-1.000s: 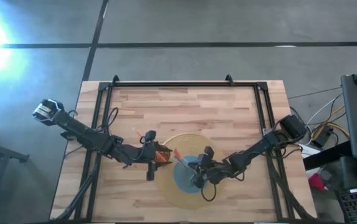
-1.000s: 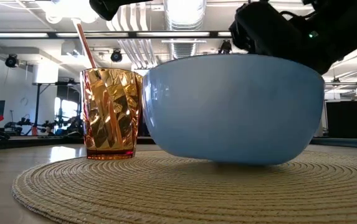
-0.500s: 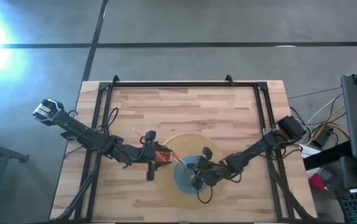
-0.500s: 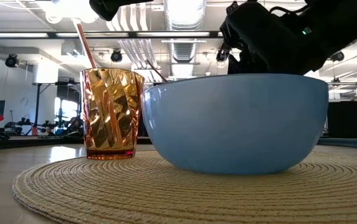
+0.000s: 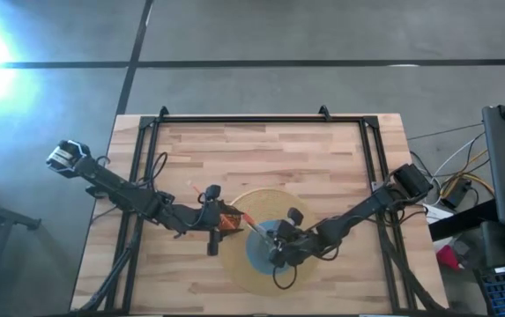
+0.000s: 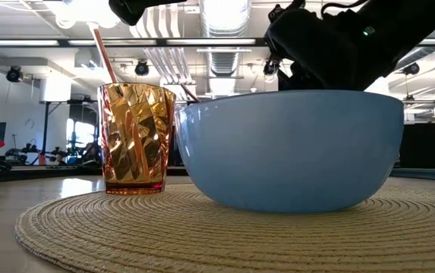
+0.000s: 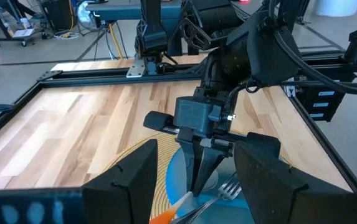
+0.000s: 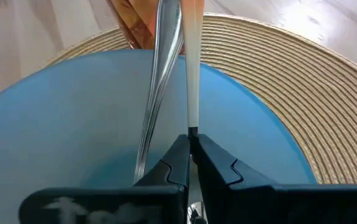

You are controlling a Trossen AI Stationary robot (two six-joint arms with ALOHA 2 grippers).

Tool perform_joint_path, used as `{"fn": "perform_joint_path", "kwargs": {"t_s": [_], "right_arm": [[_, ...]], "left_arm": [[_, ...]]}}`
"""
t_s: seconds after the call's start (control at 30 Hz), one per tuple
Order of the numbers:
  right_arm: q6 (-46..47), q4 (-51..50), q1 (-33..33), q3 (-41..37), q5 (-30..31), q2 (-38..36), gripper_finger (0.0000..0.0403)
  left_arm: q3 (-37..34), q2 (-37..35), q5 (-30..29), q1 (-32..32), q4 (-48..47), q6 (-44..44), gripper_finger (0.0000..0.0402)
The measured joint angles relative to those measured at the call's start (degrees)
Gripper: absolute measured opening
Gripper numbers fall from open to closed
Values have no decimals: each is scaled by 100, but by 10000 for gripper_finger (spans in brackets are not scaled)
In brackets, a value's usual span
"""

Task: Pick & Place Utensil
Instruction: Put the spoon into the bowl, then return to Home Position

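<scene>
A blue bowl [image 6: 289,148] sits on a round woven mat [image 6: 126,235], with an amber faceted cup [image 6: 136,136] beside it holding a thin orange rod [image 6: 105,53]. My right gripper [image 8: 190,146] reaches down into the bowl [image 5: 261,255] and is shut on a white-and-orange utensil handle [image 8: 190,62]. A silver fork [image 7: 229,186] lies in the bowl alongside it. My left gripper [image 5: 214,220] hovers open above the cup [image 5: 228,222]. My right gripper pinches the white end of the handle [image 8: 191,121] between its two fingertips. The fingers slant down from the table's right, in line with the handle. The handle runs on ahead of them, over the bowl's rim toward the cup, its orange end farthest away.
A black metal frame [image 5: 261,119] runs along the far and side edges of the wooden table. Bare wood [image 5: 270,158] lies beyond the mat. Both arms meet closely over the cup and bowl.
The bowl, raised and tipped a second ago, has come down and sits level on the mat. My right gripper has tipped its wrist over the bowl and stays shut on the handle.
</scene>
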Motion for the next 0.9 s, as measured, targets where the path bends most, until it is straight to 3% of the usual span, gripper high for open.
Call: {"fn": "perform_joint_path", "kwargs": {"t_s": [0.47,0.9], "right_arm": [[2,-3,3,20,-2,-7,86],[-181,-3,0,19,-2,-148,107]], "left_arm": [[0,0,0,0,0,2,204],[0,0,0,-1,-5,2,204]]}}
